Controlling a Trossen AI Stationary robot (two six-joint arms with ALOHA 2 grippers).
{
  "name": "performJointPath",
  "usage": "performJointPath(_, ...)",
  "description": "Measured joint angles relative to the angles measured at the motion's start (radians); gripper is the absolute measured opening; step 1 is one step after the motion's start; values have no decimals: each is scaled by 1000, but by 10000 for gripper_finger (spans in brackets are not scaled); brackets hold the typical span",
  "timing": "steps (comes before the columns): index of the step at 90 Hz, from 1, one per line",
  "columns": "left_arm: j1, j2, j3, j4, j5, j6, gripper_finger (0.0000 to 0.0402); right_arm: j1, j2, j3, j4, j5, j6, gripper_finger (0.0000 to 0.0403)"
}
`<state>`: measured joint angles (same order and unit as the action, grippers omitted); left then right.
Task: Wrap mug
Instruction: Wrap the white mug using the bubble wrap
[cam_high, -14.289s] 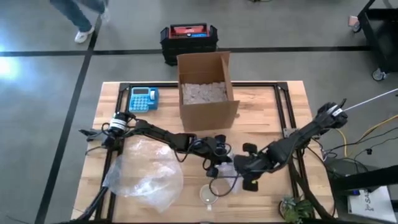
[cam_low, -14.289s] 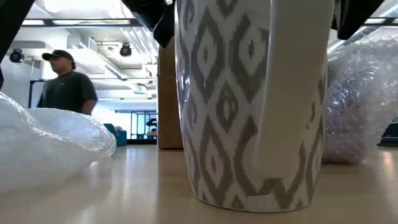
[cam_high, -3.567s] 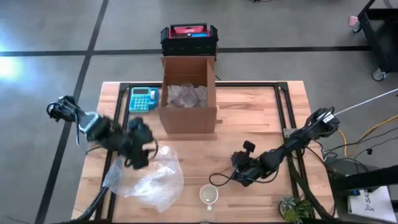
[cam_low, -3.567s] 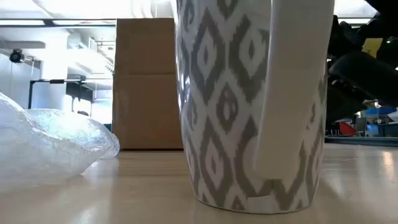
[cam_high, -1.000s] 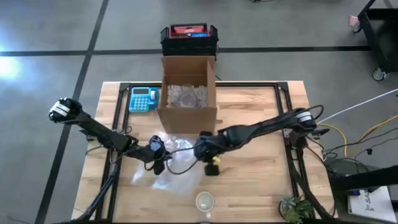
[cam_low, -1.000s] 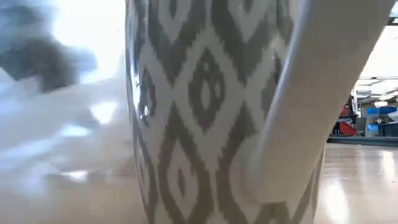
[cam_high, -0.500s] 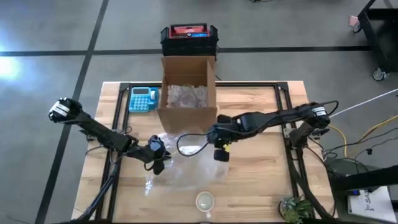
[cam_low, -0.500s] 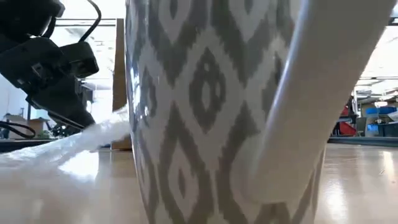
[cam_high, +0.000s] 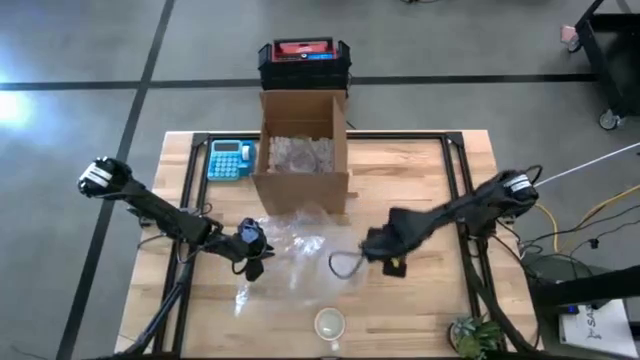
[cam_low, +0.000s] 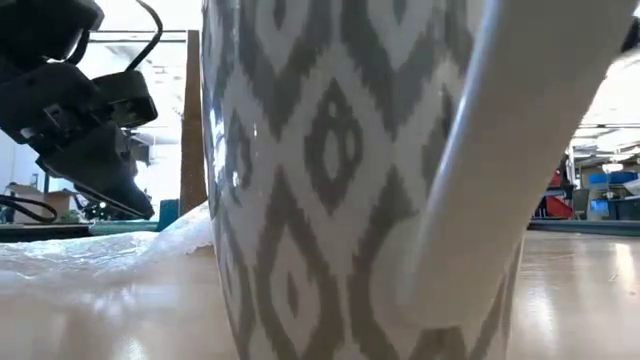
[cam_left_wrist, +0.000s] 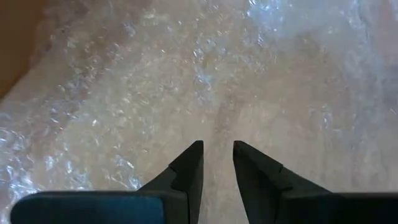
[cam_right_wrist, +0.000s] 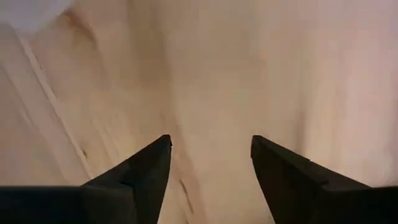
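Standing upright at the table's (cam_high: 420, 300) near edge: patterned mug (cam_high: 329, 323), apart from bubble wrap sheet (cam_high: 300, 245). Just above wrap's left edge: left claw (cam_high: 254, 243). Hovering spread, nearer mug: right claw (cam_high: 372, 246).

The left arm reaches from the table's left edge toward the middle, and the left gripper (cam_high: 252, 245) is low, in front of the cardboard box (cam_high: 303, 150) and a little to its left. Its fingers (cam_left_wrist: 189, 168) are almost closed, with a narrow gap. The right arm comes in from the right side; the right gripper (cam_high: 372, 245) is in front of the box's right corner, its fingers (cam_right_wrist: 149, 168) wide apart.
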<state>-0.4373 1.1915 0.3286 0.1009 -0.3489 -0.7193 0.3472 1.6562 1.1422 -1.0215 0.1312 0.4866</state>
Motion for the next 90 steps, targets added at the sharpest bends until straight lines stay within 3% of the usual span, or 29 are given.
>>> performJointPath(13,0,0,0,1,0,0,74,86,3,-221,563,47,-7,207)
performJointPath(33,0,0,0,6,-5,0,74,92,101,-393,1309,390,-147,202)
performJointPath(40,0,0,0,18,-6,0,74,68,152,-390,1522,382,-252,205)
performJointPath(48,1,0,0,26,-7,0,74,38,222,-362,1700,304,-340,207)
performJointPath(66,1,0,0,30,-9,4,74,-20,331,-225,1767,290,-380,180)
performJointPath(78,1,0,0,28,-9,4,74,-32,324,-143,1727,282,-506,91)
performJointPath(84,1,0,0,24,-9,4,74,-31,292,-107,1612,281,-561,32)
performJointPath(90,1,0,0,21,-9,4,74,-29,233,-82,1415,283,-593,12)
